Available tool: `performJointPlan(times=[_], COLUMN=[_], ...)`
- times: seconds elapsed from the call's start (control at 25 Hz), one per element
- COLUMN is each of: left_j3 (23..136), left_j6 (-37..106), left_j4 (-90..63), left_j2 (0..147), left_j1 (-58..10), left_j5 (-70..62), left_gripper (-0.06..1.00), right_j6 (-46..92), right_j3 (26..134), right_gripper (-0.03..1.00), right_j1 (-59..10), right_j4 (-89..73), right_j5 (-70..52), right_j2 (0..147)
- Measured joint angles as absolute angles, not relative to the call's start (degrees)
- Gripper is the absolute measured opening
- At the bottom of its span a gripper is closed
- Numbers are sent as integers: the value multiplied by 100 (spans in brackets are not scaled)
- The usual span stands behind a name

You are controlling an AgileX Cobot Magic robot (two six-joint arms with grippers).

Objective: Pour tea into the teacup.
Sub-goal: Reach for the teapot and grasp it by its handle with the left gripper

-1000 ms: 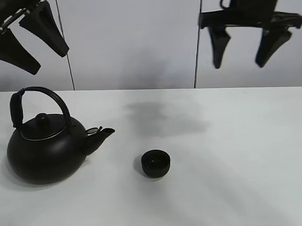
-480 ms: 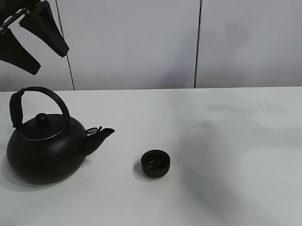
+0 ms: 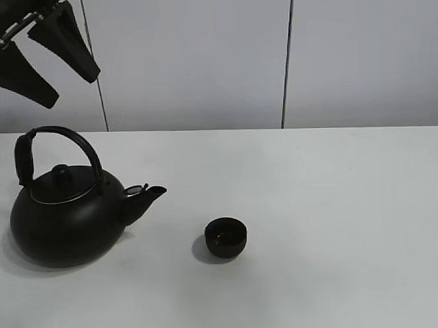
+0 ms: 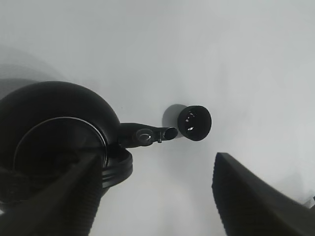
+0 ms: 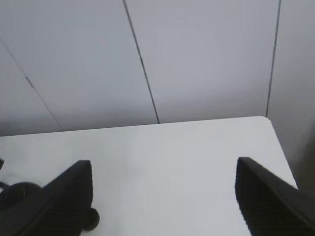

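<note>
From the high camera, the teacup (image 3: 226, 237) sits upright on the white counter (image 3: 335, 203), a little left of the middle. The kettle (image 3: 66, 220) stands at about 9 o'clock from it, near but not touching, with its spout turned toward the cup. The left pincer (image 3: 71, 88) hangs high in the far-left corner, above the kettle's handle and clear of it. Its two dark fingers are spread and grasp nothing. From that pincer the teacup lies at about 5 o'clock, well apart and far lower. The right pincer does not show in this view.

In the left wrist view, the left pincer (image 4: 156, 164) looks down on the counter (image 4: 246, 59) with its fingers (image 4: 256, 201) released and wide apart. The kettle (image 4: 54, 128) lies partly behind one finger. The teacup (image 4: 195, 123) stands just past the tip of the kettle's spout, apart from both fingers and nearer the one away from the kettle. A glint shows inside the cup.

In the right wrist view, the right pincer (image 5: 167, 206) is also released, its fingers (image 5: 266, 201) spread wide above the counter (image 5: 187, 157) and facing the pale wall panels. The teacup shows here at the bottom left, partly behind the left finger.
</note>
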State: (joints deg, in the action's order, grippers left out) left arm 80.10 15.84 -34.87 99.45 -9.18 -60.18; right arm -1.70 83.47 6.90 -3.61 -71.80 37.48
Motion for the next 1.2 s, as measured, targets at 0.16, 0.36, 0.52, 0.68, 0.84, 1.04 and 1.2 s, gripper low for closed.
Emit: performJointPlan(times=[0.16, 0.36, 0.52, 0.68, 0.84, 1.04, 1.2], left_j3=[8010, 8010, 8010, 8010, 8010, 8010, 8010], left_j6=[1584, 1584, 1584, 1584, 1584, 1584, 1584], left_j4=[-3487, -3487, -3487, -3487, -3487, -3487, -3487], left_j2=[9945, 9945, 9945, 9945, 9945, 9945, 9945], left_j1=[-918, -918, -918, -918, -918, -918, -918], left_j5=[-6018, -6017, -6017, -6017, -6017, -6017, -6017], left_gripper=[47, 47, 47, 47, 47, 47, 47], right_j6=[368, 629, 683, 713, 713, 713, 663], right_j3=[7119, 5537, 4585, 3895, 3307, 2851, 2701], right_gripper=[55, 55, 55, 54, 54, 54, 54], right_j1=[641, 641, 641, 641, 641, 641, 641], right_j4=[-816, -795, -592, -498, -473, -428, -428], right_j5=[-7067, -7072, -6868, -6428, -6202, -6189, -6207], right_j2=[2292, 1043, 686, 588, 588, 581, 420])
